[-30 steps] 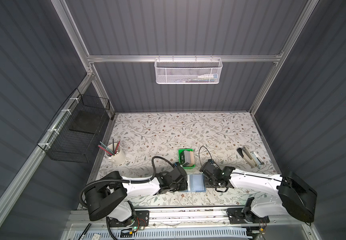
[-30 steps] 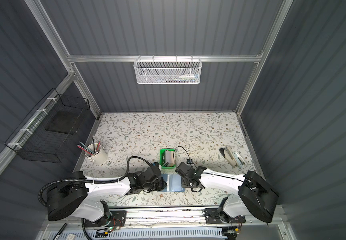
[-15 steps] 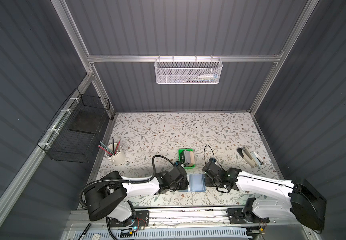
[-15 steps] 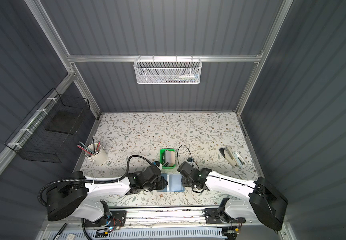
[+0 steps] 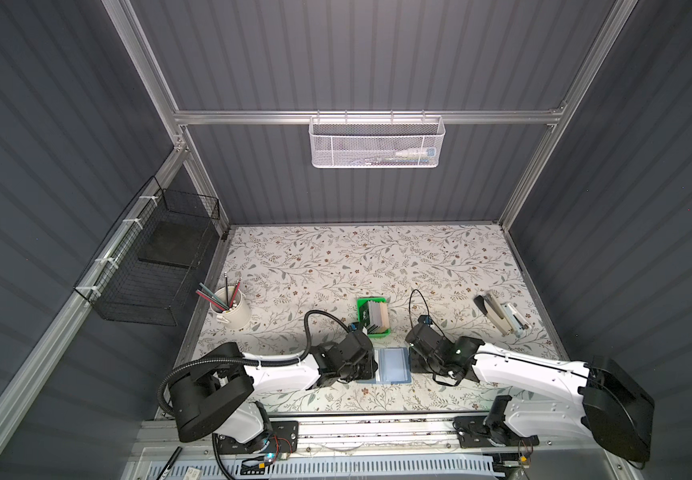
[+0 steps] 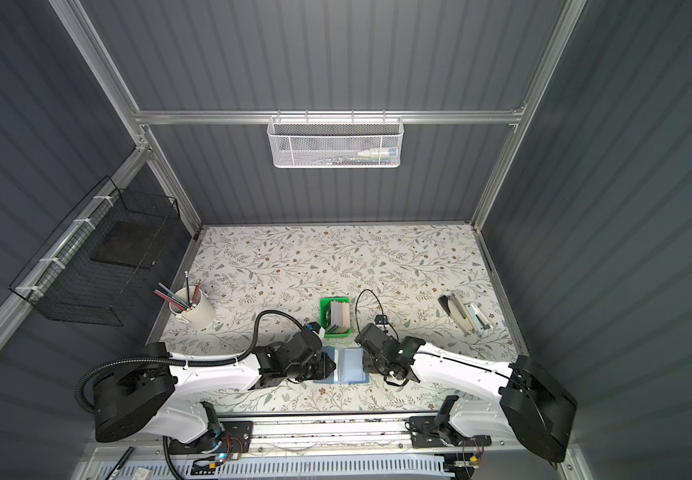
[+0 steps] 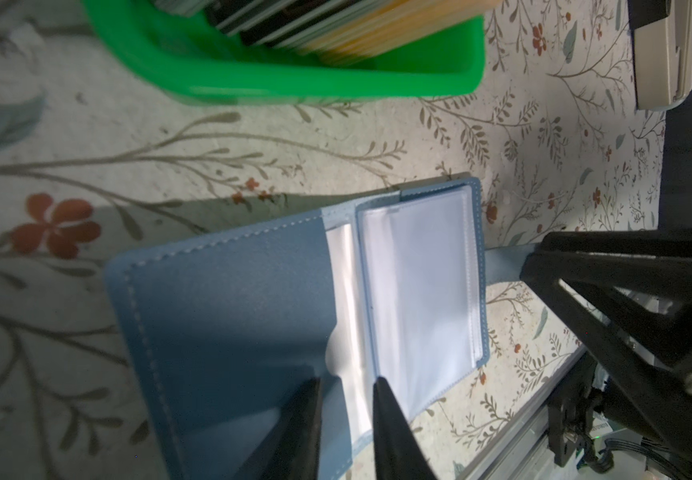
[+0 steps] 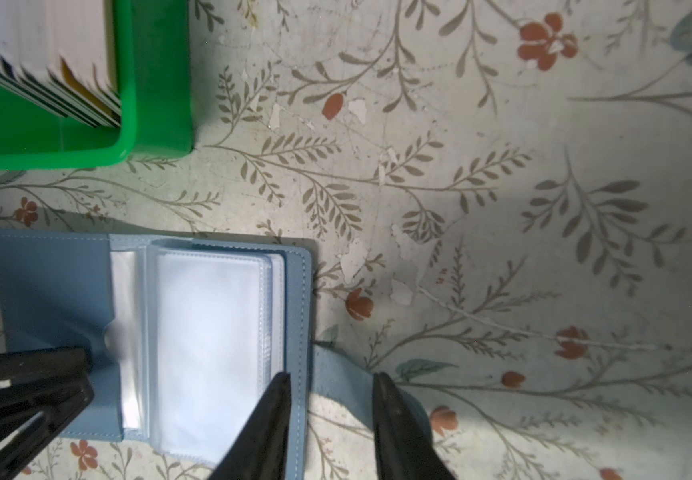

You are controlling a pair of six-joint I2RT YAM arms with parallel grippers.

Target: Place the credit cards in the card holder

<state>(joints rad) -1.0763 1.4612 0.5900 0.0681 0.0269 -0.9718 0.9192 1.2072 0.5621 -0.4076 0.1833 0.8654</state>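
**Top views.** Open card holder [image 5: 394,363] flat on the flowered table [image 5: 336,257], near edge, about centre. Both arms reach in low from the near corners. The left gripper [image 5: 371,368] is over the holder's left half and the right gripper [image 5: 412,363] is at its right edge. From up here the bodies hide the fingertips, so I cannot tell the finger state. Just beyond the holder is a green tray [image 5: 361,309] with the credit cards [image 5: 377,318] standing on edge inside it, none in the holder. Pencil cup [image 5: 232,313] far off to the left, stapler [image 5: 502,318] far off to the right.

**Left wrist.** Card holder [image 7: 232,311] lies spread like a book, blue cover on one side, clear sleeves [image 7: 419,291] on the other. Left gripper [image 7: 346,399] is down over it. Its fingers [image 7: 306,424] stand a narrow gap apart, one over the blue cover pocket, the other on the sleeve by the spine. Nothing is visibly pinched between them. Green tray [image 7: 336,83] is close beyond the holder, card edges blurred.

**Right wrist.** Right gripper [image 8: 331,399] has its fingers [image 8: 269,424] parted. One is over the outer edge of the sleeves and the other is outside the cover, with the blue snap tab [image 8: 336,370] lying in the gap between — not clamped, as far as I can see. Whether the tips touch down I cannot tell. At the holder's left half the other arm's black fingers [image 8: 24,365] lie on the cover. Credit cards [image 8: 44,62] are packed in the tray's corner, apart from the holder.
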